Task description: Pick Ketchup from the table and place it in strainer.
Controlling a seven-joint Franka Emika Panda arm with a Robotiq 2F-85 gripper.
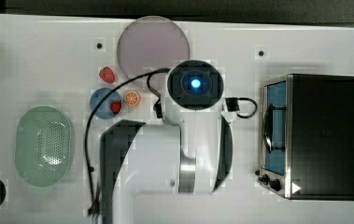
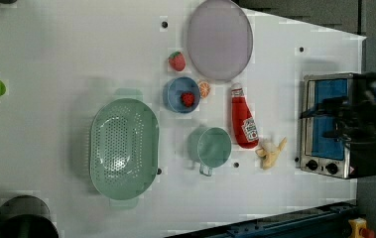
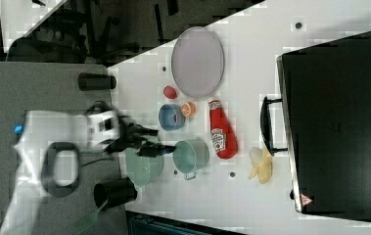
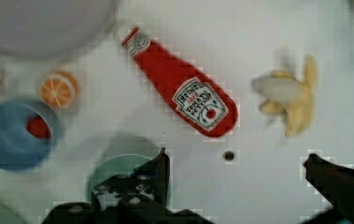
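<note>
Your gripper point(image 4: 235, 163) hangs above the table with its two dark fingers spread wide and nothing between them. You can see the ketchup point(image 4: 179, 88) lying flat on the white table point(image 2: 51, 59) just past the fingertips, label up, apart from both fingers. In the left view the ketchup point(image 2: 243, 119) lies between the green cup point(image 2: 213, 147) and the peeled banana point(image 2: 271, 152), its white cap pointing at the grey plate point(image 2: 219, 38). Your strainer point(image 2: 123, 148) sits well apart from it, toward the left view's left, and holds nothing on its dotted bottom. Look at the small blue bowl point(image 2: 180, 94): it has a red strawberry point(image 2: 188, 99) inside, an orange slice point(image 2: 204, 89) just beside its rim and a second strawberry point(image 2: 177, 61) on the table nearby. Nothing is in the cup or on the plate.
</note>
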